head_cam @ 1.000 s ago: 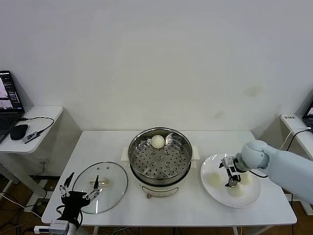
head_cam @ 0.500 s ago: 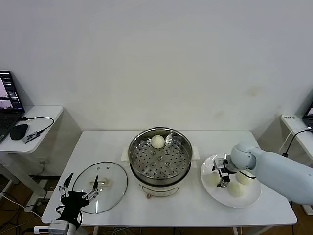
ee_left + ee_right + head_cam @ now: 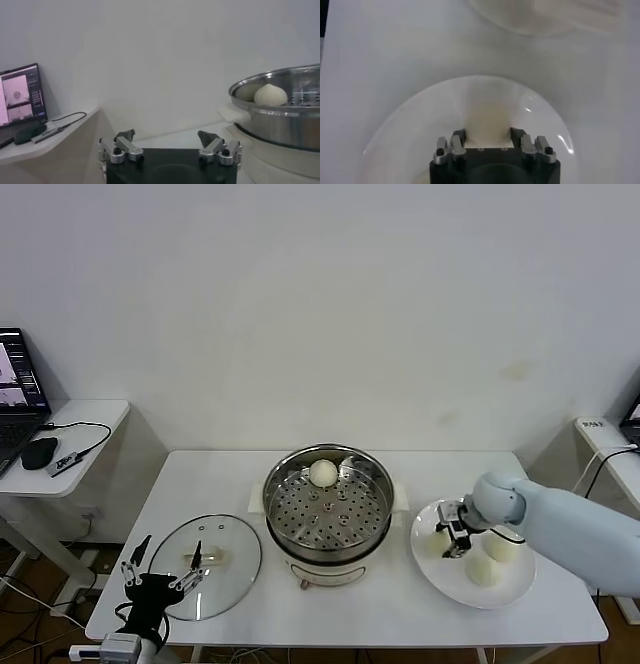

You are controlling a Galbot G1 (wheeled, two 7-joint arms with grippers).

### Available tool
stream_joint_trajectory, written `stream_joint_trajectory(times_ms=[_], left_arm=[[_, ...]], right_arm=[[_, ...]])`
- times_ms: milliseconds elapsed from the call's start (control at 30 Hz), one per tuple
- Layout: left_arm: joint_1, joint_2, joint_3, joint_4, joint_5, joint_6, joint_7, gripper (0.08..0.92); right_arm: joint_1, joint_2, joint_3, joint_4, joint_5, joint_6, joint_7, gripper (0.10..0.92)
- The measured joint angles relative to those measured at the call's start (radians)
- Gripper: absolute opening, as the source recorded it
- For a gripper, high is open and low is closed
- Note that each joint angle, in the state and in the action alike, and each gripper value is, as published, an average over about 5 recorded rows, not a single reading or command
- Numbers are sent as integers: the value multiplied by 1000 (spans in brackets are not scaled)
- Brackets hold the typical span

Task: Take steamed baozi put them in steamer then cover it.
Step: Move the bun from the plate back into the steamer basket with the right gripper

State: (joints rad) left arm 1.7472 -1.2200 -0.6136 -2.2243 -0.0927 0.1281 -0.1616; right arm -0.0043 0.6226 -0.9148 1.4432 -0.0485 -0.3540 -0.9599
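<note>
The steamer stands mid-table with one baozi on its perforated tray; the left wrist view shows that baozi over the steamer rim. Three more baozi lie on the white plate at the right. My right gripper is shut on the leftmost one, and the right wrist view shows that baozi pinched between the fingers of the gripper. The other two lie free. The cover rests flat on the table's left. My left gripper hangs open near it.
The plate's rim curves around the right gripper, with the steamer's base beyond it. A side table with a laptop, mouse and cable stands to the far left. The left gripper holds nothing.
My right gripper has moved a short way over and down to the leftmost baozi, and closed on it. The left arm has not moved.
</note>
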Motion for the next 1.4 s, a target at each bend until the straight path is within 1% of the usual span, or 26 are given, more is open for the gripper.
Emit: stream_joint_trajectory(times_ms=[333,600,767,933,1167,1400], left_arm=[[-9,7,18,-15,-1,3,-1,823],[-12,15,20,-26,-4,3,-3,823],[-11,16,14,-23,-4,1,-4,823],[-11,18,5,-23,-6,0,-5,823],[-10,13,-8,-25,-6,-1,-5,823],[-15,2,-15,-25,-7,-1,-5,823]], right_arm=[[180,-76,-55,85,76,-24,-40,586],[422,-45,-172,133,182,-63,-35,593],[544,34,-239,139,263,-98,-11,592],[602,143,-278,129,352,-139,23,594],[603,317,-297,75,446,-193,77,594],[551,478,-301,-13,487,-236,113,594]])
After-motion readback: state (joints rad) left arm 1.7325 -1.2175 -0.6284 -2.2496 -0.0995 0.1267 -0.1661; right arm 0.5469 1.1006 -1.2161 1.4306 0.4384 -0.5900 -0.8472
